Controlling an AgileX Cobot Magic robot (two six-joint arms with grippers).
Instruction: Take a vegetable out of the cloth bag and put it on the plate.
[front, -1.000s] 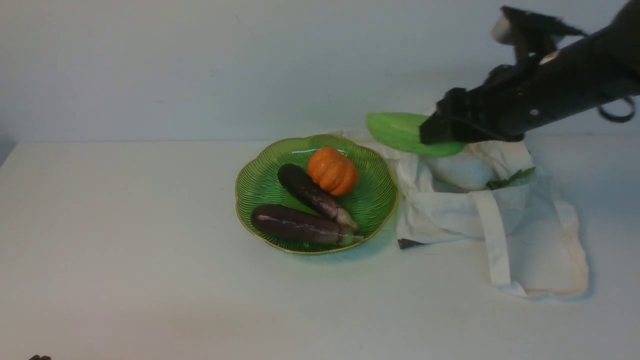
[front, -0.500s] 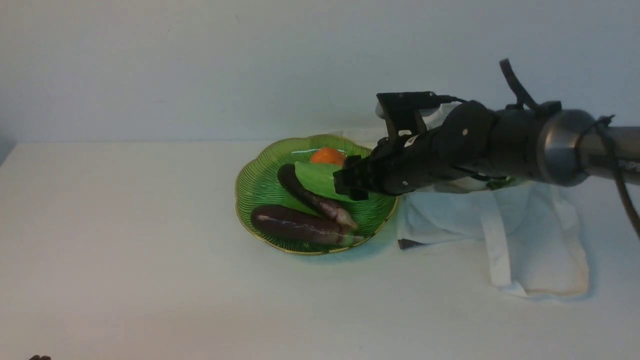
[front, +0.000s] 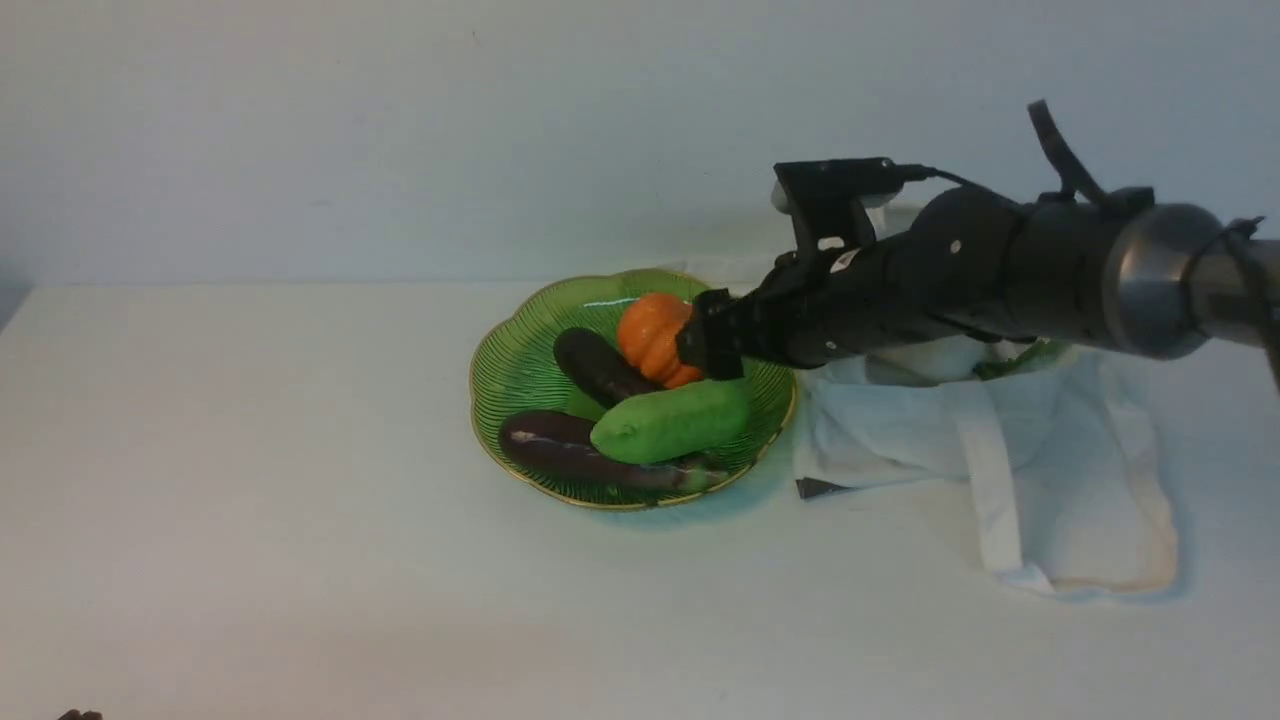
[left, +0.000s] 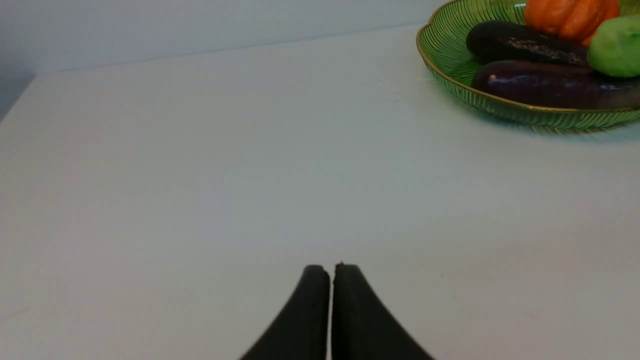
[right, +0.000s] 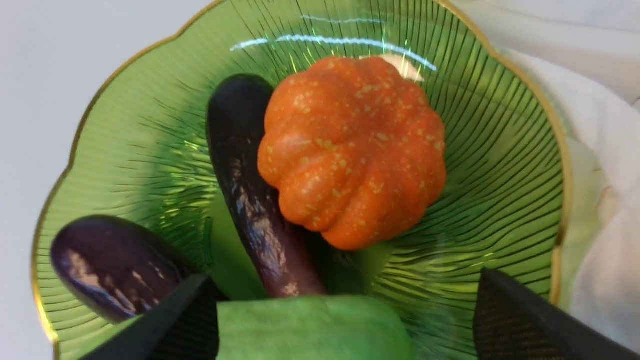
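Observation:
The bright green vegetable lies on the green ribbed plate, resting across two purple eggplants. My right gripper hovers just above it, jaws wide open and holding nothing. In the right wrist view the vegetable sits between and below the spread fingers of the gripper, over the plate. The off-white cloth bag lies slack to the right of the plate. My left gripper is shut and empty over bare table, well away from the plate.
An orange pumpkin and two eggplants share the plate. A white radish with green leaves lies in the bag's mouth under my right arm. The bag's strap lies toward the front.
My right gripper carried the green vegetable from above the bag leftward and down to the plate, then opened. The vegetable now lies on the eggplants and the gripper has lifted slightly.

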